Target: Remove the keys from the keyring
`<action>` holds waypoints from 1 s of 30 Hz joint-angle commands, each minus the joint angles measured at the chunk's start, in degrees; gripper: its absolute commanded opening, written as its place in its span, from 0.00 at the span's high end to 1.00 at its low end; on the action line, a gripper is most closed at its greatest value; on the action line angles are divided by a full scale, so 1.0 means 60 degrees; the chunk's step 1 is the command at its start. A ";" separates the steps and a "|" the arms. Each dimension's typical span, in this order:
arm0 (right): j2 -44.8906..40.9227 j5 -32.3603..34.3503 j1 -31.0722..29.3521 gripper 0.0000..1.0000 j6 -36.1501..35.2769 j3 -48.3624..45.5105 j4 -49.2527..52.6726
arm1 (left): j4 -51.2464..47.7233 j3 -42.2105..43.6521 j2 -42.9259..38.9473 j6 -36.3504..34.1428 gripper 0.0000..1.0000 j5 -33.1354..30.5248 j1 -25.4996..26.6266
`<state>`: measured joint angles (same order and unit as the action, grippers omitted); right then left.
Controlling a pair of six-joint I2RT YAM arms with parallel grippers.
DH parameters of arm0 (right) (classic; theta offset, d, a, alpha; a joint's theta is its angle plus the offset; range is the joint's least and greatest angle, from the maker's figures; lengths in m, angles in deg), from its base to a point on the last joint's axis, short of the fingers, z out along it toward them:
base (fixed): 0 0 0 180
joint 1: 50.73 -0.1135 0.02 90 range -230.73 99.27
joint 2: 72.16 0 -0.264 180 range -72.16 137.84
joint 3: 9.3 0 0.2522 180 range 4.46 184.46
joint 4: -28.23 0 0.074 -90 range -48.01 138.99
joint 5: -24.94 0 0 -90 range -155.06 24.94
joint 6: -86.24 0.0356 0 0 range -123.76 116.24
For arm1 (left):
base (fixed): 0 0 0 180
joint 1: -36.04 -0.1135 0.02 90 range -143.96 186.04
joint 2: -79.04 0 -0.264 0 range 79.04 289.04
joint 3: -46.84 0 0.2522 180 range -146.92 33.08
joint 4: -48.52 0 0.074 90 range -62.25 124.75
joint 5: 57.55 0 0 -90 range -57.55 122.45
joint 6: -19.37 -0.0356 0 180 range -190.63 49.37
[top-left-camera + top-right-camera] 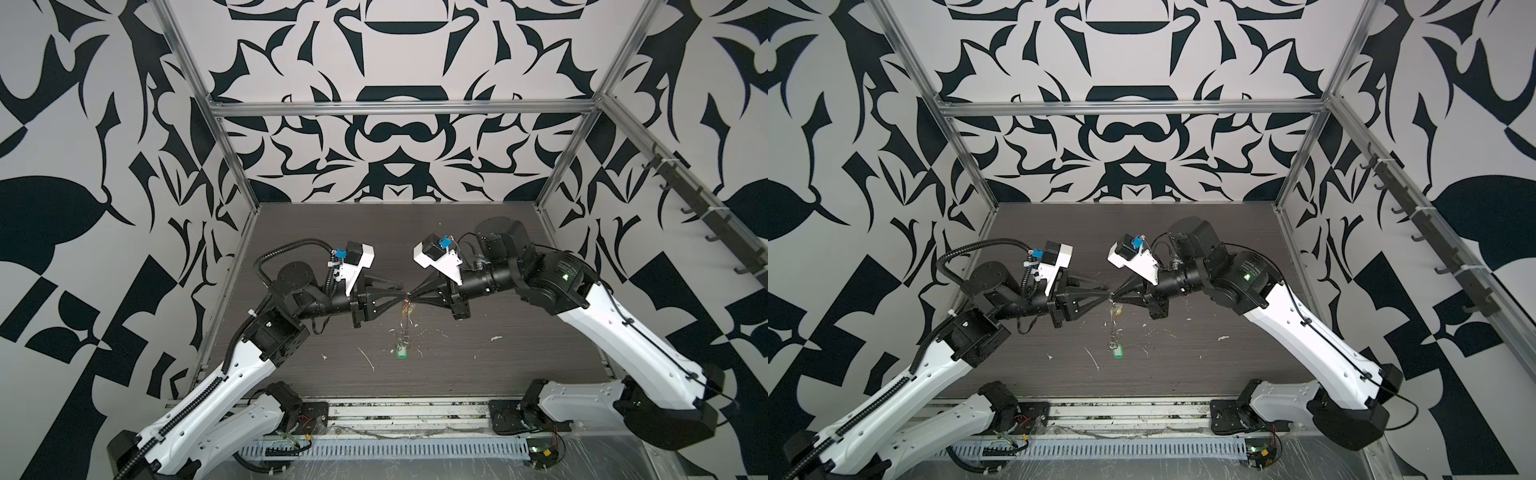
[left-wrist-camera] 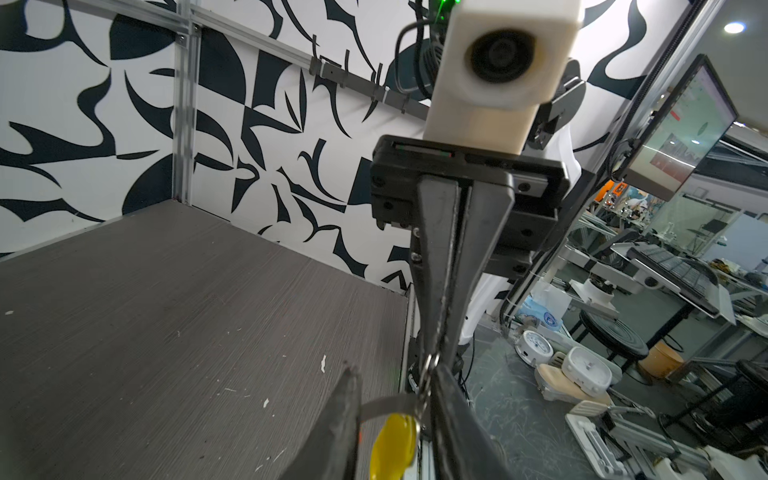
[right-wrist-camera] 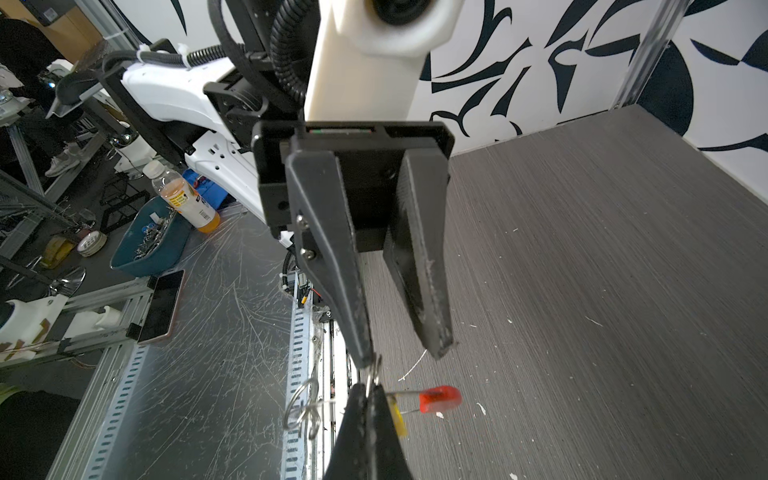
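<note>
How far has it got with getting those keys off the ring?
Nothing looks freed yet: the green tag, yellow tag and red tag seem strung on the keyring. In hand: the right gripper is shut on a silver ring, the left gripper open beside it. All three tags remain to remove.

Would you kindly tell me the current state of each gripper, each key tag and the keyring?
left gripper: open, one tip touching the silver ring.
right gripper: shut on the silver ring.
yellow and red tags: aloft, dangling below the fingertips.
green tag: dangling lowest of all.
keyring: held aloft, all three tags on it.
</note>
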<state>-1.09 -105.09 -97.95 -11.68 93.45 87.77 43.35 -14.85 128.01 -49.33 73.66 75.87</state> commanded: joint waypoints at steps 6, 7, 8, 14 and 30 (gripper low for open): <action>0.0020 -0.0232 0.0064 1.00 -0.0199 0.0450 -0.0189 | -0.0113 -0.0385 0.0197 0.0054 0.78 0.0680 0.0011; 0.0031 -0.0227 0.0077 1.00 -0.0198 0.0457 -0.0189 | -0.0116 -0.0385 0.0208 0.0054 0.79 0.0711 0.0010; 0.0033 -0.0213 0.0077 1.00 -0.0197 0.0461 -0.0189 | -0.0116 -0.0409 0.0237 0.0068 0.80 0.0733 0.0009; 0.0038 -0.0189 0.0092 1.00 -0.0151 0.0490 -0.0286 | -0.0079 -0.0393 0.0276 0.0126 1.00 0.0720 0.0011; -0.2352 0.2749 0.0081 0.56 0.1991 -0.2454 -0.4811 | 0.3190 0.1052 -0.0365 0.1283 1.00 -0.1248 0.0011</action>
<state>-13.29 -95.36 -97.32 -3.11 80.82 68.14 56.36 -9.01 127.47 -43.19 69.07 75.87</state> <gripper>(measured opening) 0.441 0.046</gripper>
